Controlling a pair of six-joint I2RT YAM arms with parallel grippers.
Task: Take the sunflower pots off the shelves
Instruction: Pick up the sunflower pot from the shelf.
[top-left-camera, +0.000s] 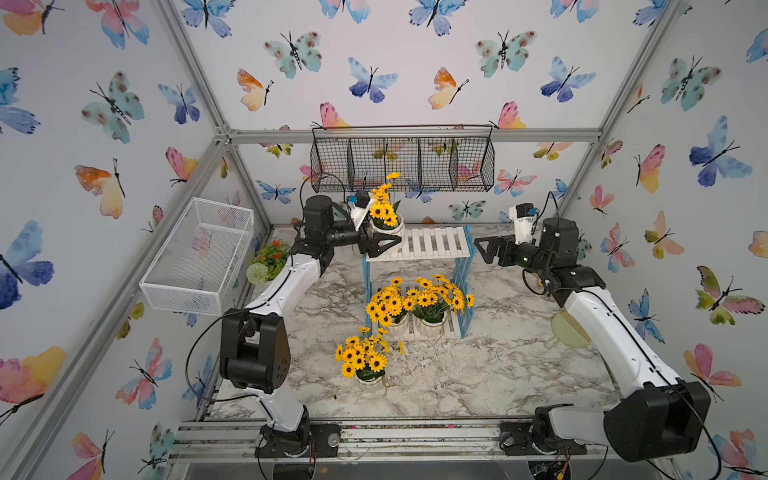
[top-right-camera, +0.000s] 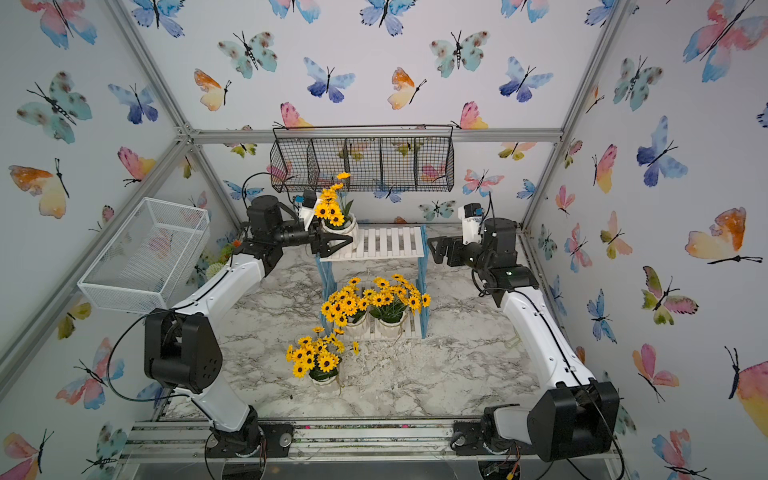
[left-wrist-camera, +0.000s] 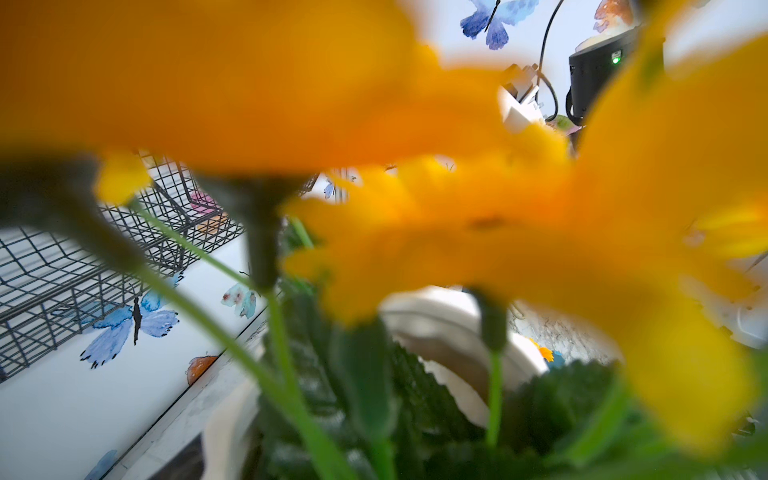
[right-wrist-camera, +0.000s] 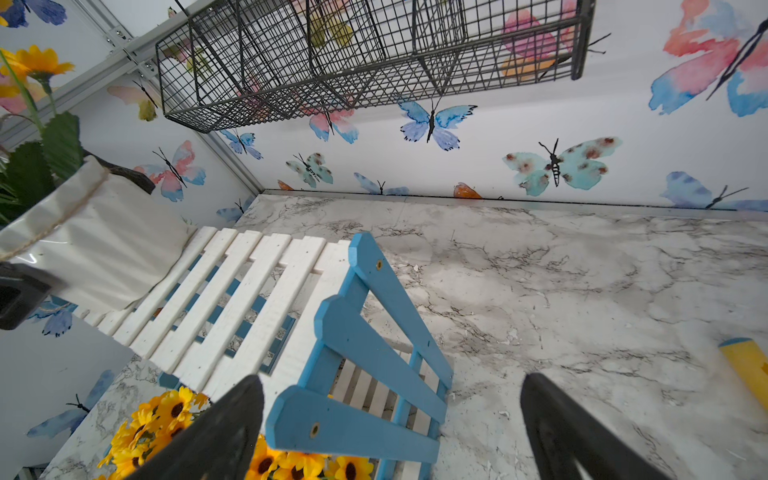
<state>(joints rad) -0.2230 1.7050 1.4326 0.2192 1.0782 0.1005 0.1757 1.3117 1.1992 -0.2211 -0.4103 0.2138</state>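
While the marbled worktop (top-left-camera: 498, 365) carries everything, the shelves (top-left-camera: 432, 243) stand at its far middle, and the rest is placed from them. On the back wall above the shelves hangs the black wire basket (top-left-camera: 403, 162). Well off to their left, on the side wall, is the white mesh basket (top-left-camera: 199, 257).

Two sunflower pots stand side by side on the lower board: the lower left pot (top-left-camera: 392, 309) and the lower right pot (top-left-camera: 434, 305). The front pot (top-left-camera: 365, 361) stands on the worktop just before the shelves' left corner. The top pot (top-left-camera: 385, 216) sits at the left end of the upper board. An orange-flowered pot (top-left-camera: 270, 262) stands left of the shelves, under the mesh basket.

The left tool (top-left-camera: 390, 240) reaches in from the shelves' left. The right wrist view shows a dark finger (right-wrist-camera: 16, 299) against the top pot's near side. Whether the tool squeezes that pot I cannot tell.

The right tool (top-left-camera: 481, 250) hangs just off the upper board's right end, touching nothing, its fingers (right-wrist-camera: 216, 436) spread wide.
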